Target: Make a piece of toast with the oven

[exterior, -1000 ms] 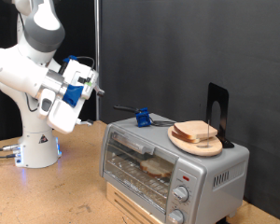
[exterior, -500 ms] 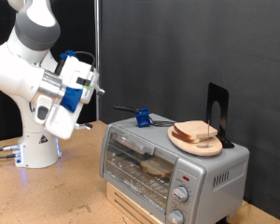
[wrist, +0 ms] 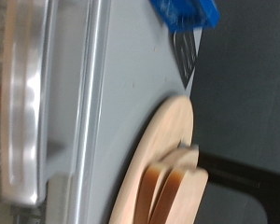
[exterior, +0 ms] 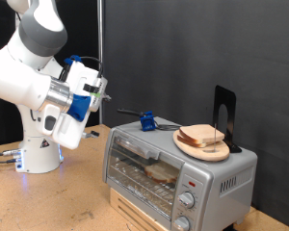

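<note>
The silver oven [exterior: 222,175] stands at the exterior view's lower right with its glass door shut. Through the glass, the piece of toast [exterior: 162,172] lies on the inner rack. My gripper [exterior: 105,93] hangs in the air off the oven's left end, above the level of its roof and touching nothing. No fingers show in the wrist view, which looks down on the oven's grey roof [wrist: 121,103] and door handle [wrist: 28,103].
On the oven's roof sits a round wooden plate [exterior: 218,153] [wrist: 154,163] with a stack of bread slices [exterior: 200,138] [wrist: 173,191]. Also up there are a blue clip-like object [exterior: 145,121] [wrist: 189,13] and a black stand [exterior: 223,114]. The oven rests on a wooden box [exterior: 135,207].
The arm has swung and the hand has turned a little, staying at about the same place in the exterior view. The oven, plate and bread have not moved.
</note>
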Robot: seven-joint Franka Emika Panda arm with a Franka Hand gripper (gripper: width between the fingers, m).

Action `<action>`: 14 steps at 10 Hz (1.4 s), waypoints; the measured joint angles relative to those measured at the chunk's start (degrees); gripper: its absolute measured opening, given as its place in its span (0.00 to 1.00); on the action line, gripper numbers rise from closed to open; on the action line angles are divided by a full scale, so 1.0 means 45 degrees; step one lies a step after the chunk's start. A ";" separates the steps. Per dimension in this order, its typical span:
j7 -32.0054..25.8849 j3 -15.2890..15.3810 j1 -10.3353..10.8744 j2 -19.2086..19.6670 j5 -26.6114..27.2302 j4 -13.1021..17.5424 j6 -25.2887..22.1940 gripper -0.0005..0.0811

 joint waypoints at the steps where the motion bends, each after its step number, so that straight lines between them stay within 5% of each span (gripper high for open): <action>1: 0.0291 0.0064 0.0008 0.0645 0.0004 0.0613 -0.0022 1.00; 4: 0.0960 0.0350 0.0055 0.2497 -0.0053 0.2424 0.0300 1.00; 6: 0.1480 0.0569 0.0284 0.3359 -0.0014 0.3234 0.1602 1.00; 9: 0.1478 0.0522 0.0048 0.3392 -0.0171 0.3427 -0.0112 1.00; 11: 0.1468 0.0531 -0.0043 0.4167 -0.0437 0.4625 -0.1413 1.00; 14: 0.1747 0.0686 0.0019 0.6152 -0.0393 0.6600 -0.1341 1.00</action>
